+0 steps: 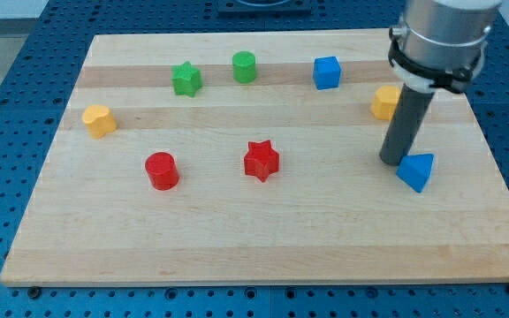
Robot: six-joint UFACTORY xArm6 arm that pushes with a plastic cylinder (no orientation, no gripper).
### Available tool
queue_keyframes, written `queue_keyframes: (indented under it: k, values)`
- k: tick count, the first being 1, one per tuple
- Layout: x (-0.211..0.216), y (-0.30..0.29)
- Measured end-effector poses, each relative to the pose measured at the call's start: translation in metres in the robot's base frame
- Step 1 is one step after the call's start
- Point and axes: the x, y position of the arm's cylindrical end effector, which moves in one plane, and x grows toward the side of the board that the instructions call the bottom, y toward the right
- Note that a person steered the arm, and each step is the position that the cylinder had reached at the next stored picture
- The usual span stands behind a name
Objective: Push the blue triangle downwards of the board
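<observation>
The blue triangle lies on the wooden board at the view's right, below the middle. My tip rests on the board just to the left of the triangle's upper left edge, touching it or nearly so. The dark rod rises from there to the grey arm at the view's top right.
A blue cube, a green cylinder and a green star stand along the top. A yellow block sits partly behind the rod. A red star, a red cylinder and a yellow block lie left.
</observation>
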Motion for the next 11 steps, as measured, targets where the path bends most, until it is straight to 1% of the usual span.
queue_keyframes:
  k: [1, 2, 3, 5, 6, 7, 8, 10, 11]
  values:
    - [-0.013, 0.0]
    - [-0.05, 0.014]
    - [-0.042, 0.035]
    - [0.019, 0.037]
    - [0.04, 0.052]
    - [0.049, 0.056]
    - [0.035, 0.046]
    - [0.031, 0.012]
    - [0.013, 0.01]
